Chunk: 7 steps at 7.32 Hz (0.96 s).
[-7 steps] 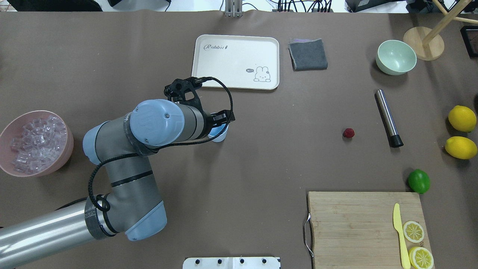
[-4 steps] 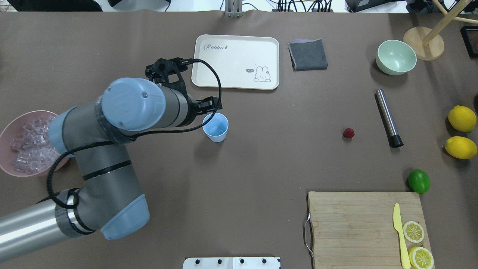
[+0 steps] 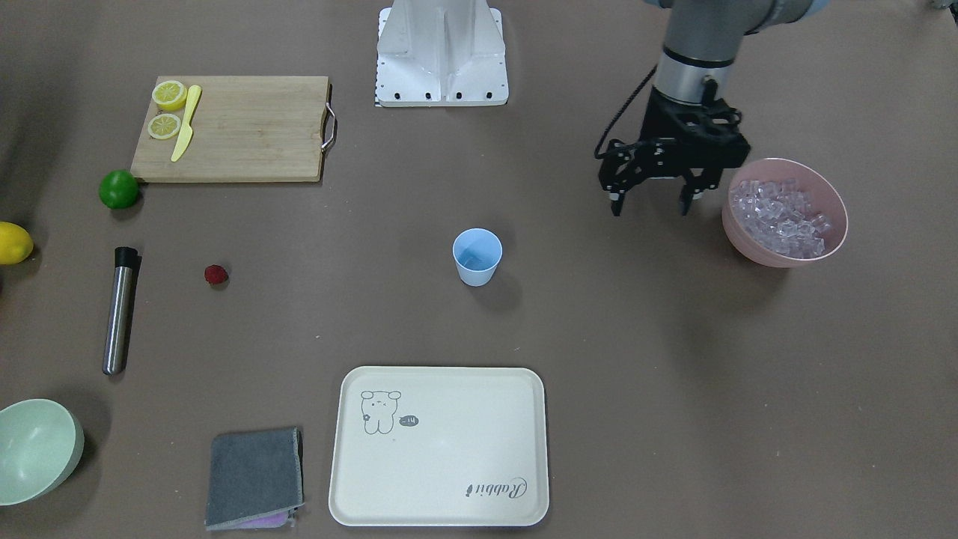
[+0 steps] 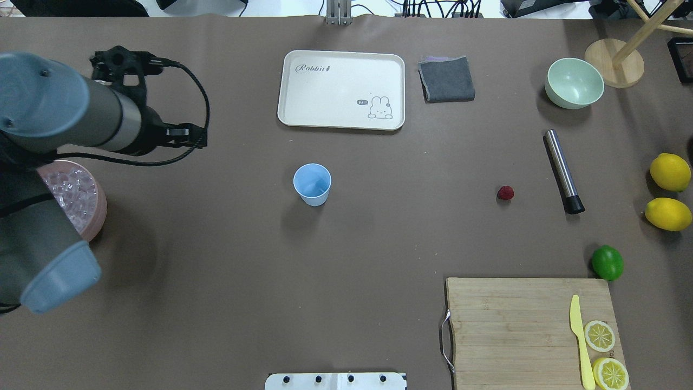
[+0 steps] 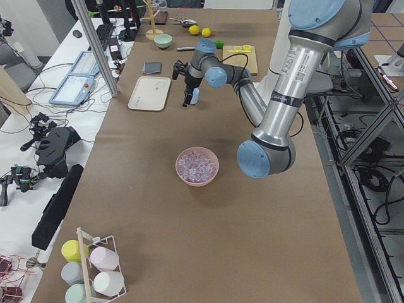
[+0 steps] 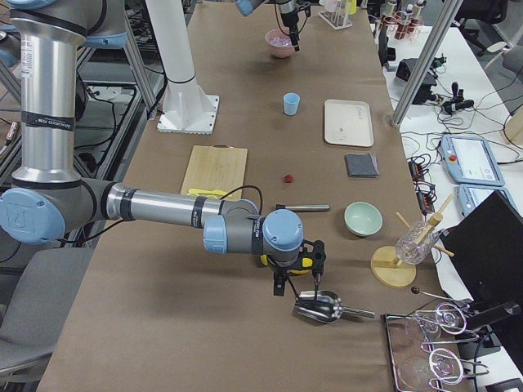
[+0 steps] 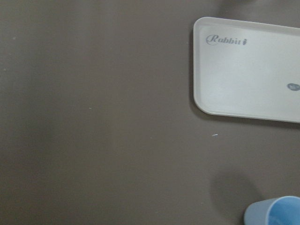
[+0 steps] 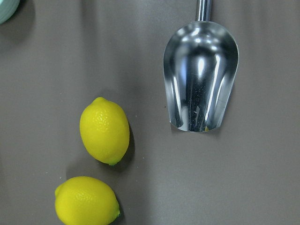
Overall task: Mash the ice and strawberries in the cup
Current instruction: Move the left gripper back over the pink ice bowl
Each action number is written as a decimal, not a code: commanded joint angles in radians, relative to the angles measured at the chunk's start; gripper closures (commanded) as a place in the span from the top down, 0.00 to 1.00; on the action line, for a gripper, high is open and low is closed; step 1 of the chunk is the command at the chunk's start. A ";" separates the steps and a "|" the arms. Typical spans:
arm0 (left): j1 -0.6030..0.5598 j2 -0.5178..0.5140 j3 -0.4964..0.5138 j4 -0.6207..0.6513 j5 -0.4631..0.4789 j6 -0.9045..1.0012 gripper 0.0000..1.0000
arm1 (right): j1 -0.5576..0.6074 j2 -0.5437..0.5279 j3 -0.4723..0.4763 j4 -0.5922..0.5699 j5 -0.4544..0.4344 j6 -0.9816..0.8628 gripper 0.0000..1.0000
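Brown table (image 3: 636,337): you see cup (image 3: 477,258) upright near middle. Left gripper (image 3: 650,201) hangs between cup and pink bowl (image 3: 748,251), nearer bowl, fingers apart, holding nothing. Ice (image 3: 782,209) heaped in that bowl. Strawberry (image 3: 216,275) lies well apart from cup, on opposite side. Right gripper (image 6: 296,290) far from cup, by metal scoop (image 8: 200,75); its fingers are wide apart.

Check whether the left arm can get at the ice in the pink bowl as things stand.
Probably yes. The left hand hangs open and raised just beside the pink bowl, and the ice lies uncovered in it with nothing between them.
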 commanded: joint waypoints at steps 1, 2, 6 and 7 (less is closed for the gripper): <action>-0.188 0.200 0.020 -0.150 -0.173 0.276 0.97 | 0.001 0.000 0.003 0.000 -0.001 -0.001 1.00; -0.221 0.230 0.086 -0.233 -0.186 0.292 0.97 | 0.001 0.001 0.007 0.000 0.002 0.000 1.00; -0.221 0.458 0.139 -0.535 -0.183 0.273 0.97 | 0.001 0.003 0.015 0.000 0.008 0.016 1.00; -0.220 0.479 0.136 -0.559 -0.181 0.273 0.97 | 0.000 0.004 0.015 0.000 0.008 0.017 1.00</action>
